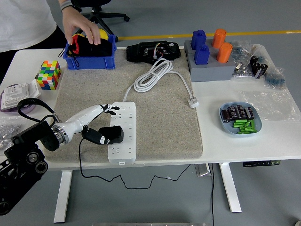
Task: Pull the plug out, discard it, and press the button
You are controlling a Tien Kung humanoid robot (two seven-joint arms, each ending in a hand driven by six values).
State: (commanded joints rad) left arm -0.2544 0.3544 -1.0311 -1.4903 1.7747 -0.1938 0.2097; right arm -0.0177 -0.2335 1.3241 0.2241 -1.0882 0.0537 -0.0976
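Left hand (104, 110) reached in from lower left over the grey mat (160, 127), white fingers extended and loose, holding nothing, fingertips (113, 109) at the left edge of the white power strip (123, 132) near its far end. Black plug (111, 134), a bulky adapter block, sat plugged into the strip's near half, just below and beside the hand; its black cable (94, 181) dropped off the table's front edge. Strip's own white cord (153, 75) lay coiled on the mat further back, ending in a white plug head (193, 102) near the mat's right edge. Right hand was out of frame. Containers: blue bin (90, 60) at the back left held yellow, red and black items, exact kinds unclear; a person's hand (82, 29) from the far side was reaching into it, resting on the contents. Light blue dish (240, 118) at the right held black cylindrical parts at the back and green stick-like pieces at the front. Grey holder (211, 70) at the back right carried two blue blocks and two orange cylinders standing upright. Clear bags (263, 70) of small parts lay at the far right, contents too small to tell. Colourful cube (49, 74) stood on the table left of the mat; black device (153, 51) lay behind the mat.
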